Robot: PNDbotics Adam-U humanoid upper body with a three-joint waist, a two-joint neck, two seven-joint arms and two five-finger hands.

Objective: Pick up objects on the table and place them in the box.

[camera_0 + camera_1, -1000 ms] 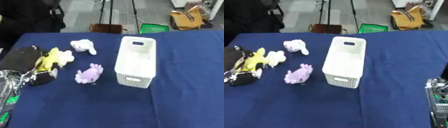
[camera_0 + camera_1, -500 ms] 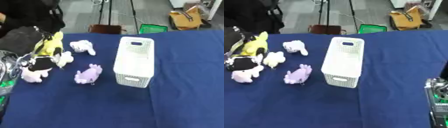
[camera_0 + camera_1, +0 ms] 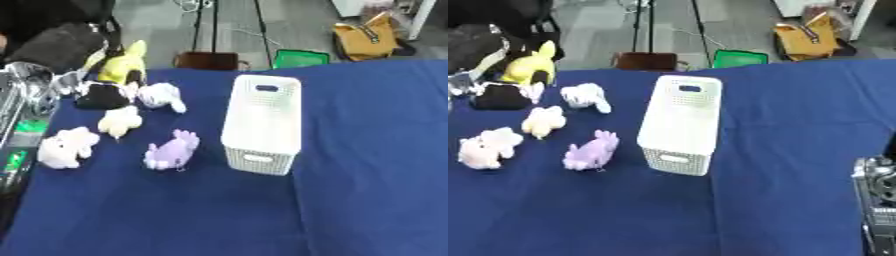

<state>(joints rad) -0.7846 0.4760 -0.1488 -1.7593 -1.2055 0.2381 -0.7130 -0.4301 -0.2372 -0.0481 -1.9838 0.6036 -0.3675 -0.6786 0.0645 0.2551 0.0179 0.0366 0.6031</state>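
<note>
Left eye view: bench w/ dark blue cloth, seen askew. White perforated box stands upright near centre, long side running away from the camera, handle slot in each end wall; can't see anything inside it.

Toys all left of the box, none touching it:
- purple plush closest, just beside the box's near left corner
- pale pink plush further left, near bench edge
- cream plush behind and between those two
- white plush behind the cream one, level w/ the box's far half

Left hand is at far left, level w/ the box's far end: black, well above the cloth, just left of the white plush. Yellow plush sticks up at its fingertips, tilted, ear tip toward the bench's far edge. Hand seems to have hold of the yellow plush from the left, but the contact is blurred; can't tell how the fingers are set. Arm comes in from the left edge, silver w/ green lights.

Right eye view: grey-black mechanism at lower right edge, prob. the right arm; the right hand itself isn't visible, state unknown.

Beyond the bench: green crate, brown item, yellow bag on the floor.
</note>
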